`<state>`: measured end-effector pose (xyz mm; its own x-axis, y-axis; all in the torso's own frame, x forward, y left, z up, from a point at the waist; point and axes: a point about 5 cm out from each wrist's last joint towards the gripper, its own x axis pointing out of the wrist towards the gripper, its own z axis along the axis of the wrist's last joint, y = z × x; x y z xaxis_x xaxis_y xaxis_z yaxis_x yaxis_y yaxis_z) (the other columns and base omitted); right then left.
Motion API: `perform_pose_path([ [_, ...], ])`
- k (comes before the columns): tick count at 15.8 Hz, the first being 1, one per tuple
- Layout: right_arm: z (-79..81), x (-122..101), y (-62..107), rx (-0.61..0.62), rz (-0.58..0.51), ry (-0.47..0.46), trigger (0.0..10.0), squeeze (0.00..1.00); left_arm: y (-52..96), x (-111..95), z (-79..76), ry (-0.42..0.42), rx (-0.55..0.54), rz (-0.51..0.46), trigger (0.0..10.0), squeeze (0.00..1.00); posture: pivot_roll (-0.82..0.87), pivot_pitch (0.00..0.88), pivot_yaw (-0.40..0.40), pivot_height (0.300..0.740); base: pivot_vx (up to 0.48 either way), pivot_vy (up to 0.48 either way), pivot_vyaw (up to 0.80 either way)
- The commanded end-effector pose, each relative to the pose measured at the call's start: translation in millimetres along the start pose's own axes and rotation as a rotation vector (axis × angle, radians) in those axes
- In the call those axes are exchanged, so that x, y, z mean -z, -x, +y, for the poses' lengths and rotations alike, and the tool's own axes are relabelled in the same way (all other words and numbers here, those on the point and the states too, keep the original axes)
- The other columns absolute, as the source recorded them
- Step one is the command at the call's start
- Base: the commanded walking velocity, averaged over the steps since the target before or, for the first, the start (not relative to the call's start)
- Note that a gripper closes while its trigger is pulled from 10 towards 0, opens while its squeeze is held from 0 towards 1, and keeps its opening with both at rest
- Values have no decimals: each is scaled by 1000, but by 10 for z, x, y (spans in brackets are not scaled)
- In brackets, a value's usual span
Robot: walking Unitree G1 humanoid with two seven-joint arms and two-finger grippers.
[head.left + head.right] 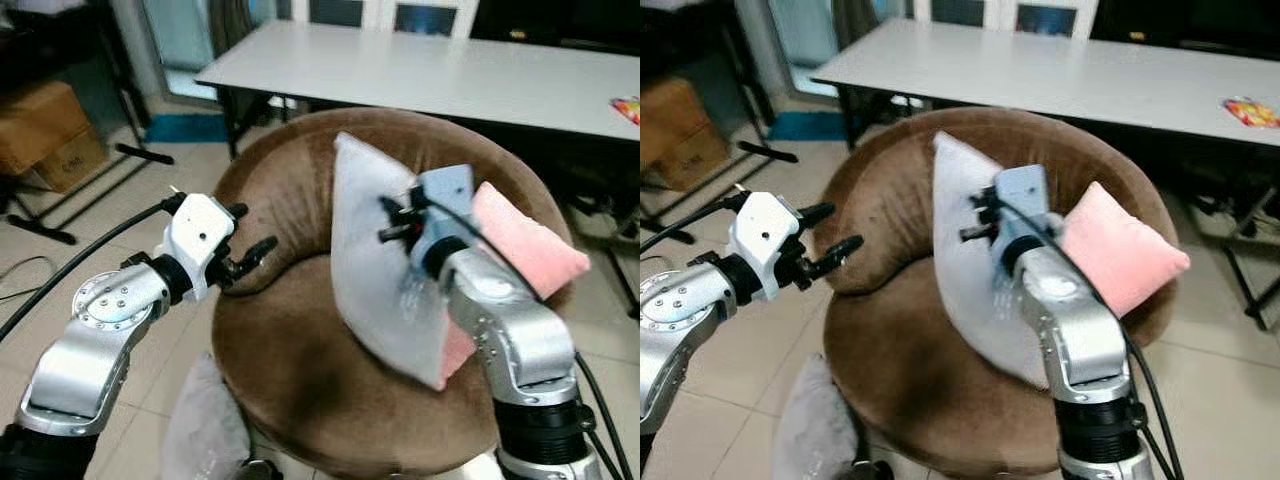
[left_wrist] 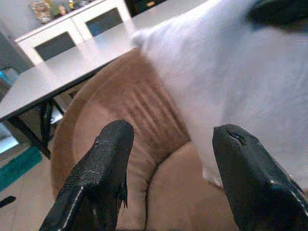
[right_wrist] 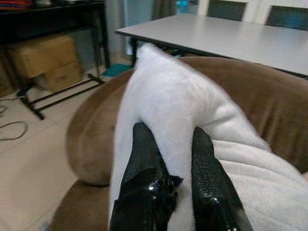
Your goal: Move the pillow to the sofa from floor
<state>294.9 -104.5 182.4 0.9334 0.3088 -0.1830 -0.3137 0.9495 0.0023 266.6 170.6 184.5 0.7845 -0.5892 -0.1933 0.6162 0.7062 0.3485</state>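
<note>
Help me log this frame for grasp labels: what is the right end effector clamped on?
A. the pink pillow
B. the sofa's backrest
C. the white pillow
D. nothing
C: the right end effector pinches a fold of the white pillow, held above the brown sofa.

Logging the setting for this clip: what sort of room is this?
Probably a home living or dining area: a round brown sofa chair with a pink cushion, a long grey table, tiled floor and cardboard boxes. The right gripper pinches a white pillow.
</note>
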Motion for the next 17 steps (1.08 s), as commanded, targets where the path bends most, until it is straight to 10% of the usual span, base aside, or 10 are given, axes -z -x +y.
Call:
perform_pose_path([
  [1, 37, -137, -8, -14, -43, 5, 10000, 0, -1, -24, -49, -3, 52, -5, 10000, 0, -67, 0, 12, 740, 0, 0, 0],
  [11, 139, -211, -291, -22, 46, -216, 10000, 0, 99, 26, -161, -11, 193, 53, 10000, 0, -60, 0, 9, 740, 0, 0, 0],
  [17, -5, 159, -683, 30, 143, -343, 10000, 0, 167, 78, -211, 8, 228, 92, 10000, 0, -51, 0, 11, 740, 0, 0, 0],
])
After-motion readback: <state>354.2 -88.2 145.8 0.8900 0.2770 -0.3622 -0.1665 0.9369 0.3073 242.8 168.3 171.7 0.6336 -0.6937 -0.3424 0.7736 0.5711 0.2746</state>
